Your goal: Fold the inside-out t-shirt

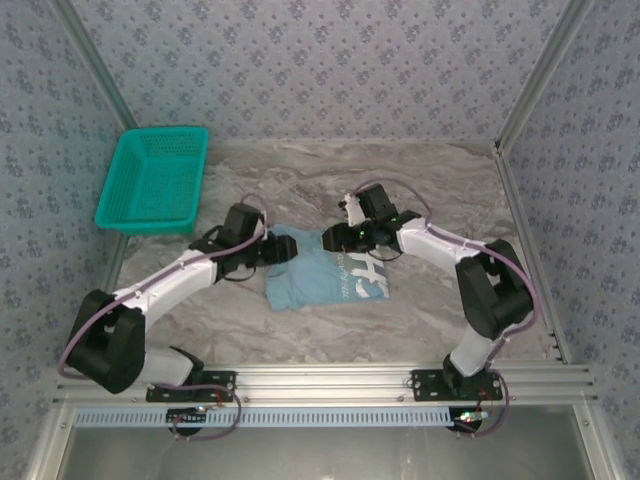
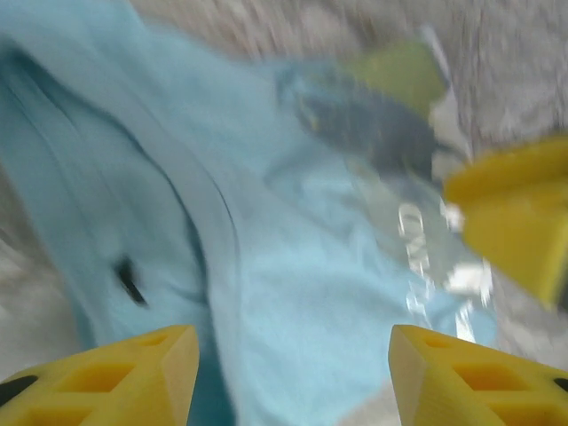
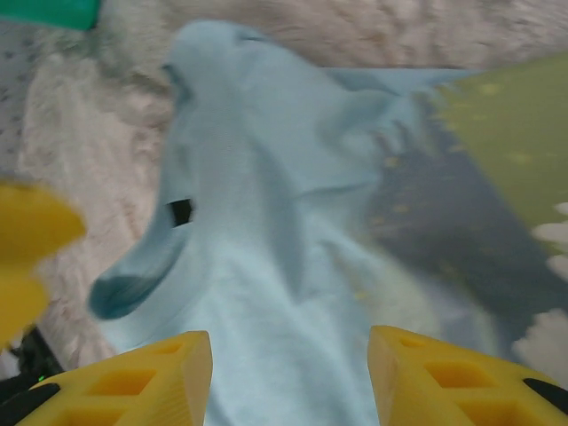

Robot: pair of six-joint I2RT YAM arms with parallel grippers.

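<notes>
The inside-out t-shirt (image 1: 312, 277), light sky-blue, lies bunched into a rough rectangle in the middle of the table, with pale printing (image 1: 366, 280) showing on its right part. Both grippers hang over its far edge, tips facing each other. My left gripper (image 1: 287, 250) is open; in its wrist view the yellow fingers (image 2: 120, 373) straddle blue cloth (image 2: 293, 266) without pinching it. My right gripper (image 1: 326, 240) is open too, and its fingers (image 3: 448, 373) stand wide apart above the shirt (image 3: 266, 266). Each wrist view is blurred.
A teal mesh basket (image 1: 155, 180) stands at the back left, apart from the shirt. Patterned walls and metal posts close in the marble table (image 1: 440, 310) on three sides. The other arm's yellow finger (image 2: 524, 213) shows close by in the left wrist view.
</notes>
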